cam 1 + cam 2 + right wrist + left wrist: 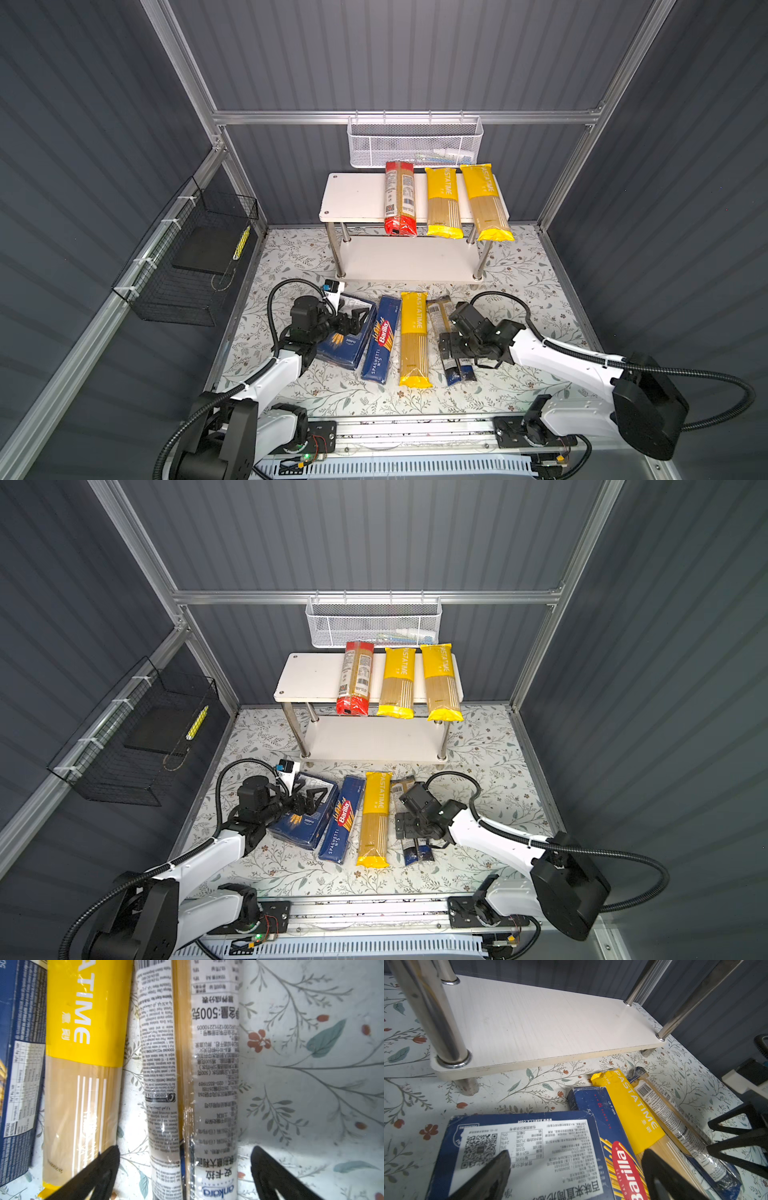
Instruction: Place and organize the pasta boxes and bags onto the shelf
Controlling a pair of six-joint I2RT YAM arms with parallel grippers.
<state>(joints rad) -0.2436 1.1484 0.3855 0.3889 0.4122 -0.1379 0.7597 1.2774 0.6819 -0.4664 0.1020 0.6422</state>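
Plastic film, clear and shiny, wraps the dark-ended packet [187, 1053]. It lies on the table [519, 291] in front of the shelf [353, 195], just beside a yellow packet [414, 336]. The right gripper [184, 1151] hangs over it with the jaws spread wide, one on each side of the packet, holding nothing. I judge this packet to be light but slippery. The dry spaghetti inside makes it stiff along its length, yet the sticks would snap if bent or squeezed hard. The best hold is probably across the narrow width near the middle, so that neither end droops. Its white labels carry small print, mostly Chinese, with "500" and the brand "ankara" readable.

The left gripper [576, 1153] is also open and empty — it hovers above the wide box [529, 1157], whose face shows a QR code and Chinese text. Such cardboard should be stiff and not slippery, but the flat face looks too broad for the jaws, so a thin edge seems the better place to grip. Beside it lies the slim box [380, 338], marked "Barilla" and "SPAGHETTI N°5".

On the top board of the shelf rest a red packet [400, 197] and two yellow packets [444, 201] — these read "PASTATIME", like the one on the table.
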